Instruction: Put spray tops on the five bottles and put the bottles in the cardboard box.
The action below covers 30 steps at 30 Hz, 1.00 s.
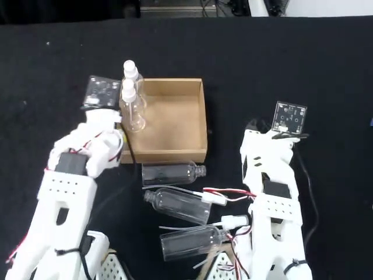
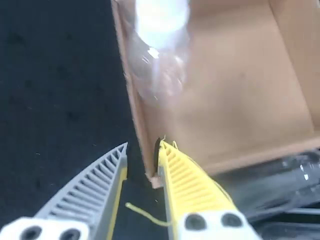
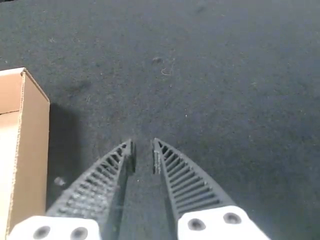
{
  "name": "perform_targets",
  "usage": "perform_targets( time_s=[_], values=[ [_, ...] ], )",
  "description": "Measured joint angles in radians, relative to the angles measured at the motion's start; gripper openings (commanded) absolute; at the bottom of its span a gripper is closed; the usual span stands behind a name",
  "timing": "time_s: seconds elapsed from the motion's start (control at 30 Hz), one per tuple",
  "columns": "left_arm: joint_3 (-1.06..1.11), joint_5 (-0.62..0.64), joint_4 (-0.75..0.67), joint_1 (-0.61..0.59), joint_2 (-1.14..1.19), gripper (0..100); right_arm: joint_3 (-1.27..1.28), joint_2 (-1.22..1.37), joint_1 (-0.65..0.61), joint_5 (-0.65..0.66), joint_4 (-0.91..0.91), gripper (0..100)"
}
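My left gripper (image 2: 142,150): narrow gap, empty, over box (image 1: 175,155) near-left corner. My right gripper (image 3: 142,150): narrow gap, empty, right of box. Three uncapped bottles (image 1: 178,204) lie near of box. Judged light, slick, prone to roll; grip mid-body.

My table (image 1: 303,64) is covered in black cloth (image 3: 235,60), matte and flecked with small bits of pale lint (image 3: 165,72). Beyond its far edge I see a narrow strip of the room: dark cables (image 1: 224,7) tangled near the middle and a pale surface (image 1: 332,7) behind the far right corner. The cloth takes the light without glare.
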Motion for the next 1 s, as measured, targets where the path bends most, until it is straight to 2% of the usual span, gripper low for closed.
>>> perform_targets(
  time_s=[0.23,0.33,0.7,0.9,1.0],
  values=[
    [-0.031,0.002,-0.054,0.032,0.129,9,0.0,0.0,0.0,0.0,0.0,5.3],
    [-0.06,0.043,-0.091,0.032,0.193,9,0.0,0.0,0.0,0.0,0.0,5.3],
    [-0.158,0.081,-0.115,0.032,0.361,9,0.0,0.0,0.0,0.0,0.0,5.3],
    [-0.129,0.081,-0.253,0.048,0.362,9,0.0,0.0,0.0,0.0,0.0,5.3],
    [-0.127,0.081,-0.278,0.048,0.364,9,0.0,0.0,0.0,0.0,0.0,5.3]
  ],
)
